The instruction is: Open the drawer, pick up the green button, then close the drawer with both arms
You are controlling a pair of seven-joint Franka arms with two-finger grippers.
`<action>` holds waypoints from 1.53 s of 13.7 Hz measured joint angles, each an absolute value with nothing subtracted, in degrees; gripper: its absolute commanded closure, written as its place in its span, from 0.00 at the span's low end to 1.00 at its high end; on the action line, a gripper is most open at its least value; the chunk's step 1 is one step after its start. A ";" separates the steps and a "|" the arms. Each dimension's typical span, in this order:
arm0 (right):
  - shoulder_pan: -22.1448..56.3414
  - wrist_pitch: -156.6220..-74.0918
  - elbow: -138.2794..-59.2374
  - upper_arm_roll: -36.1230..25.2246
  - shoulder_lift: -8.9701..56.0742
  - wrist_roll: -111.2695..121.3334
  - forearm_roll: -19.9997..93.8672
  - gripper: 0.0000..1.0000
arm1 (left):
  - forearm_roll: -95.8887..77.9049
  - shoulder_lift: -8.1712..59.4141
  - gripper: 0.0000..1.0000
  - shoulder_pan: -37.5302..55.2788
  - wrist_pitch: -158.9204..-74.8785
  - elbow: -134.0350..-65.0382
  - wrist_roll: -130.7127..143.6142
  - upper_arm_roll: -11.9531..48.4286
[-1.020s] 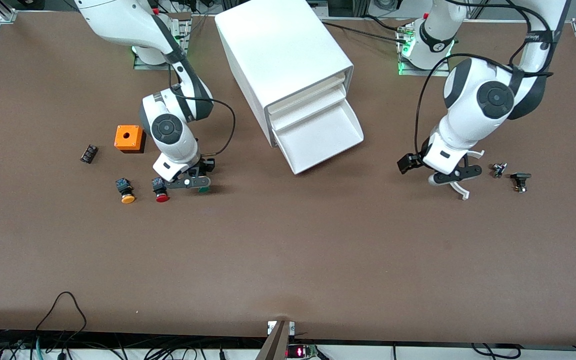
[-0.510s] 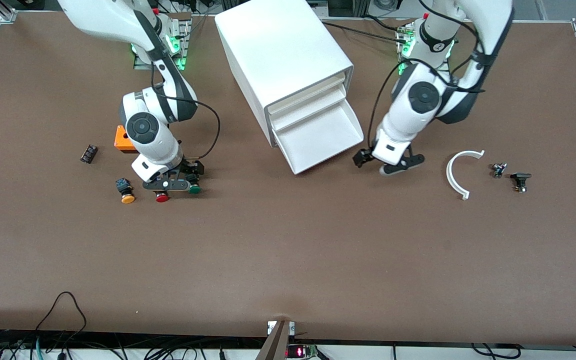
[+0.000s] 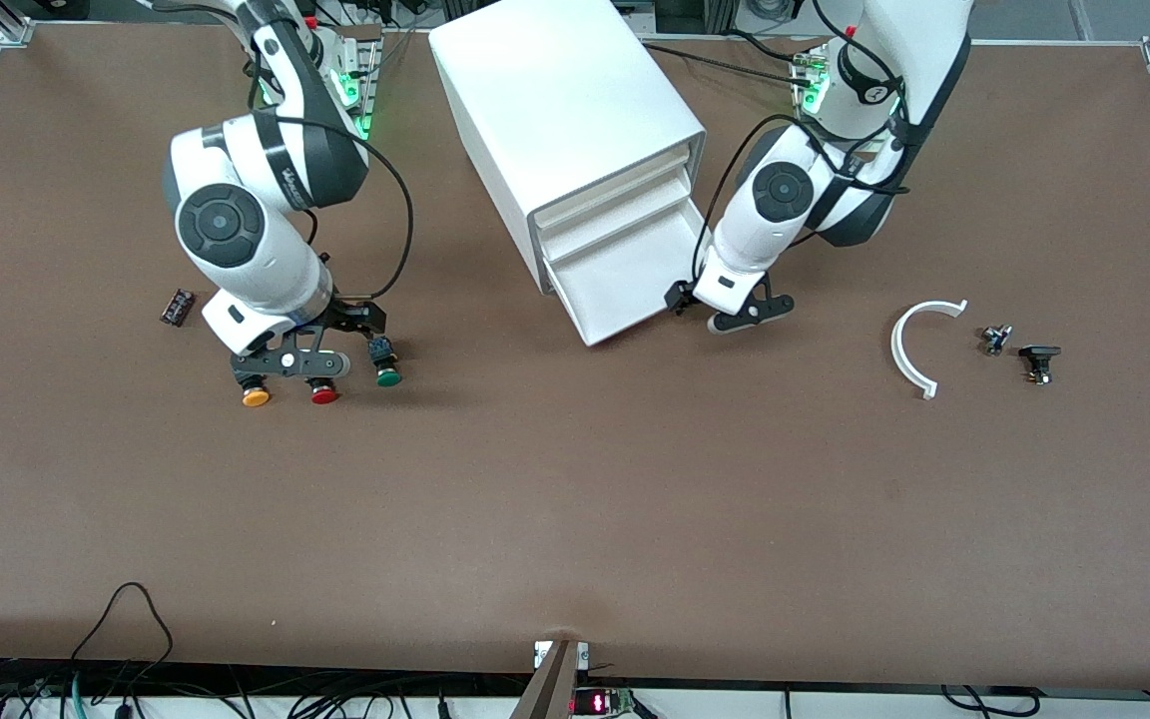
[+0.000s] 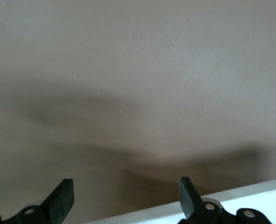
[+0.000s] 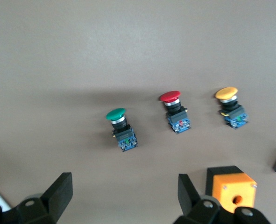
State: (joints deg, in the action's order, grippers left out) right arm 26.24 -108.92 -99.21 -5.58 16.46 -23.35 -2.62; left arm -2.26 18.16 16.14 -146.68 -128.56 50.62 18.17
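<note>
The bottom drawer of the white cabinet stands pulled out and looks empty. The green button lies on the table toward the right arm's end; it also shows in the right wrist view. My right gripper is open and empty, over the table beside the green button, with nothing between its fingers in its wrist view. My left gripper is open and empty, low beside the open drawer's front corner. The left wrist view shows the gripper and the drawer's white edge.
A red button and a yellow button lie in a row with the green one. An orange box sits by them, with a small black part near. A white curved piece and two small parts lie toward the left arm's end.
My right gripper left the green button on the table and rose, shifting over the red and yellow buttons. My left gripper moved from over the white curved piece to the drawer's front corner.
</note>
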 measured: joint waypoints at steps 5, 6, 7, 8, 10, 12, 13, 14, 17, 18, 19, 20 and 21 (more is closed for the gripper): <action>21.49 -105.40 -91.54 -5.90 14.22 -23.22 -2.67 0.00 | -2.26 18.68 0.00 16.75 -145.60 -128.87 58.84 25.71; 19.20 -104.90 -91.19 -5.84 13.08 -22.18 -2.67 0.00 | -2.26 18.70 0.00 16.85 -144.82 -128.91 59.43 27.01; 16.81 -104.11 -91.12 -5.63 11.90 -20.52 -2.67 0.00 | -2.26 18.70 0.00 16.90 -143.91 -128.93 59.62 28.17; 14.30 -103.12 -91.12 -5.07 10.81 -18.68 -2.66 0.00 | -2.26 18.71 0.00 16.90 -143.33 -128.96 59.78 29.07; 9.78 -101.03 -91.12 -4.17 9.05 -14.21 -2.67 0.00 | -2.26 18.71 0.00 16.91 -142.81 -129.05 59.97 30.09; 5.75 -99.22 -91.13 -4.00 7.67 -6.32 -2.68 0.00 | -2.26 18.70 0.00 16.68 -142.79 -129.06 59.97 30.12; 3.81 -98.78 -91.13 -4.05 7.15 -2.53 -2.68 0.00 | -2.26 18.65 0.00 16.26 -142.83 -129.00 59.97 30.04; 2.52 -98.20 -91.13 -4.09 6.65 -0.18 -2.67 0.00 | -2.26 18.47 0.00 15.36 -142.92 -128.80 59.81 29.82; 2.11 -95.83 -91.93 -3.55 4.03 1.13 -2.66 0.00 | -2.19 16.52 0.00 11.37 -143.10 -126.87 52.71 25.91; 2.22 -95.64 -93.16 -3.19 2.45 1.13 -2.66 0.00 | -2.19 15.49 0.00 10.41 -143.10 -125.96 48.06 23.22; 2.29 -95.59 -94.64 -2.95 0.73 1.13 -2.66 0.00 | -2.19 14.29 0.00 9.48 -143.01 -125.26 43.99 20.70; 2.34 -95.57 -95.99 -2.82 -0.74 1.13 -2.66 0.00 | -2.19 12.92 0.00 8.62 -142.74 -124.83 41.07 18.93; 2.35 -95.57 -97.19 -2.79 -1.89 1.12 -2.66 0.00 | -2.19 11.31 0.00 8.09 -141.83 -124.56 38.34 17.45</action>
